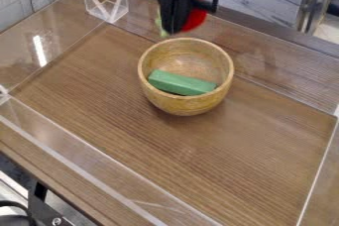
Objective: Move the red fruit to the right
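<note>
The red fruit (196, 17) hangs in the air above the far rim of the wooden bowl (185, 97), held by my gripper (181, 18), which is shut on it and points down. The fruit's red side shows to the right of the black fingers, and its light green top to their left. A flat green block (183, 82) still lies inside the bowl, well below the gripper.
The bowl stands on a wooden tabletop (159, 161) enclosed by low clear plastic walls (54, 27). A clear plastic stand (106, 4) sits at the back left. A metal table leg (315, 7) rises behind the right wall.
</note>
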Tool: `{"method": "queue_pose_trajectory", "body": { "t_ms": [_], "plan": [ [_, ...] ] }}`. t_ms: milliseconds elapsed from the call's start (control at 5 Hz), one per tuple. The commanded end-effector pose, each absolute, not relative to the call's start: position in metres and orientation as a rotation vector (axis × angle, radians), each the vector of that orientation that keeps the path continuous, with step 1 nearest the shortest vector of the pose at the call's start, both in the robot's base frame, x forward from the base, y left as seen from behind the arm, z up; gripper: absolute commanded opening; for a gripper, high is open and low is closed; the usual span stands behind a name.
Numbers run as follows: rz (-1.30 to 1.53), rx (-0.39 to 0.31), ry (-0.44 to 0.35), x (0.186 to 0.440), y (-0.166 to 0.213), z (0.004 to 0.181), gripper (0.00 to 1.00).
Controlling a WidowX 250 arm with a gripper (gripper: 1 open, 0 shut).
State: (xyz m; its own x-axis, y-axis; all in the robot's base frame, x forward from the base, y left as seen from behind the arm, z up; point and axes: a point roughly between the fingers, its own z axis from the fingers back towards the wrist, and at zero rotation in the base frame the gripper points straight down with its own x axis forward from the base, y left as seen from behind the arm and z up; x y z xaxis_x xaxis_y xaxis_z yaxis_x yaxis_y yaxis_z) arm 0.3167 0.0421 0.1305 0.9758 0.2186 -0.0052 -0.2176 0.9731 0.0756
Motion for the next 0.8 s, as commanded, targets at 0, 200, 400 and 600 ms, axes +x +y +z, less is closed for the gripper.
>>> {"method": "queue_pose_trajectory", "body": {
  "t_ms": [0, 200, 400, 600],
  "plan": [
    [0.215, 0.068, -0.054, 0.311, 0.019, 0.150, 0.00],
    [0.231, 0.060, -0.055, 0.301, -0.003, 0.162, 0.00],
    [0.255, 0.056, -0.053, 0.289, -0.017, 0.175, 0.00],
    [0.278, 0.054, -0.048, 0.277, -0.030, 0.173, 0.00]
  ]
}}
